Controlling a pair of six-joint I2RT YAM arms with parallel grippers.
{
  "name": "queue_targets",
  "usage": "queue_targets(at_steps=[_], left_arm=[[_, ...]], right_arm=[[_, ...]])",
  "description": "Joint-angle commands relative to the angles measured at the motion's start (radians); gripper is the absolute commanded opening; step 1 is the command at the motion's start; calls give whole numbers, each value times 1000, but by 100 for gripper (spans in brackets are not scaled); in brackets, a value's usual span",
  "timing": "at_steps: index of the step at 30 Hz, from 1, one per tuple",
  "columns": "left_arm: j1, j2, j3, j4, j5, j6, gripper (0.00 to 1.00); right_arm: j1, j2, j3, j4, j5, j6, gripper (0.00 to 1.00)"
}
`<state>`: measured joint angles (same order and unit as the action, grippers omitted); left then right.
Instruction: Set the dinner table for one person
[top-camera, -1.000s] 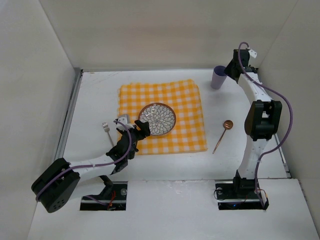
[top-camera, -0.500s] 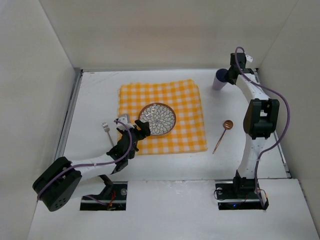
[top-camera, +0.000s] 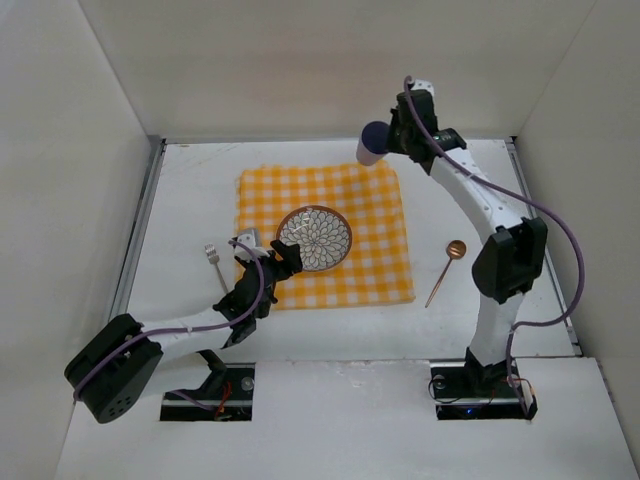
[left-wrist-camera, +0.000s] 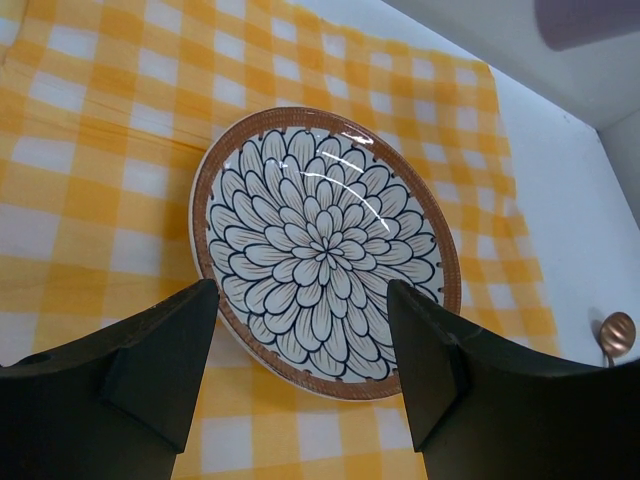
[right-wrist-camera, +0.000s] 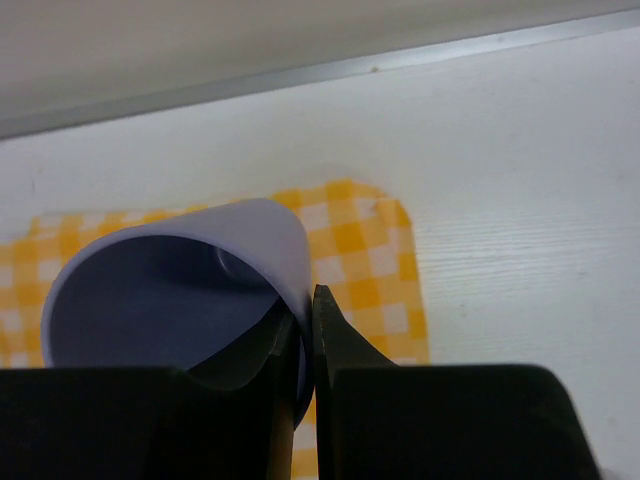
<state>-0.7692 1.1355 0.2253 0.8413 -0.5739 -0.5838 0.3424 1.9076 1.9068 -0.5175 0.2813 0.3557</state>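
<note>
1. The white tabletop (top-camera: 190, 200) fills the floor between walls at left, far and right. Your arm bases sit at its near edge.
2. A yellow checked cloth (top-camera: 375, 262) lies mid-tabletop, with white surface showing on all four sides, widest at the right.
3. A fork (top-camera: 213, 258) lies just off the cloth's left edge, and a spoon (top-camera: 447, 265) lies apart from its right edge.
4. The plate (top-camera: 314, 238) sits on the cloth, showing only its flower pattern.
5. Your left tool (left-wrist-camera: 302, 330) stands open just beside the plate's near rim.
6. Your right tool (right-wrist-camera: 305, 350) is clamped on the lavender cup (top-camera: 374, 142), one finger inside the rim. It holds the cup tilted above the cloth's far right corner, and only the cup's own wall shows inside.
</note>
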Motion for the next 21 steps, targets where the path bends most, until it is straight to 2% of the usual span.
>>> queue_targets(at_steps=[1, 7, 21], left_arm=[[-11, -37, 19, 56, 6, -11, 66], [-14, -56, 13, 50, 6, -8, 66], [-15, -28, 14, 58, 6, -16, 67]], right_arm=[[28, 82, 69, -70, -39, -27, 10], [74, 205, 199, -151, -24, -37, 10], [66, 261, 236, -207, 21, -44, 10]])
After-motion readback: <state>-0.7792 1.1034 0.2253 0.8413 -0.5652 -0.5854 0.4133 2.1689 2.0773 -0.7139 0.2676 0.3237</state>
